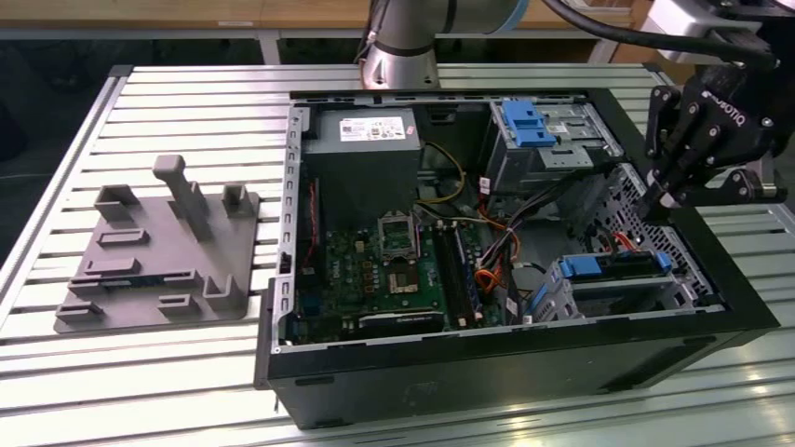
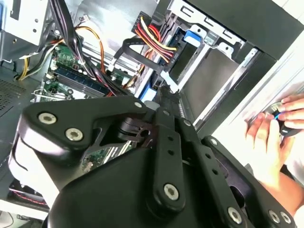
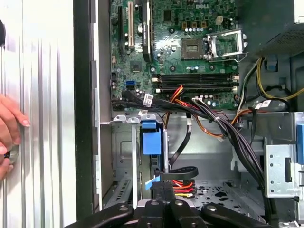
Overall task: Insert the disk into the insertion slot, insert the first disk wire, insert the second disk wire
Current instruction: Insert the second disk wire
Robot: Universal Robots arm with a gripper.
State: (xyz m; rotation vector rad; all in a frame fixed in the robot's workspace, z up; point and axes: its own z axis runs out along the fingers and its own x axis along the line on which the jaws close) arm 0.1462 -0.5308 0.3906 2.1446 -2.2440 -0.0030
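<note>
The disk [image 1: 615, 266], silver in a bright blue carrier, sits in the insertion slot [image 1: 646, 296] at the near corner of the open computer case on the exterior view's right. In the first wrist view the disk's blue carrier [image 3: 151, 141] lies in the sheet-metal insertion slot [image 3: 122, 156]. My gripper [image 1: 654, 203] hangs just above the disk's rear end. Its fingers are nearly shut at the light-blue end of a flat black cable [image 3: 164, 177], beside red, yellow and black disk wires [image 3: 183, 186]. The flat black cable [image 3: 184, 147] curls beside the disk. In the second wrist view the fingers [image 2: 167, 102] point at the slot.
A taller grey cage with a blue clip [image 1: 532, 126] stands at the case's far side, by the power supply [image 1: 360, 130] and motherboard [image 1: 397, 270]. Loose cables cross the case middle. A grey fixture plate [image 1: 162, 265] lies on the slatted table. A person's hand [image 3: 7, 135] rests outside the case wall.
</note>
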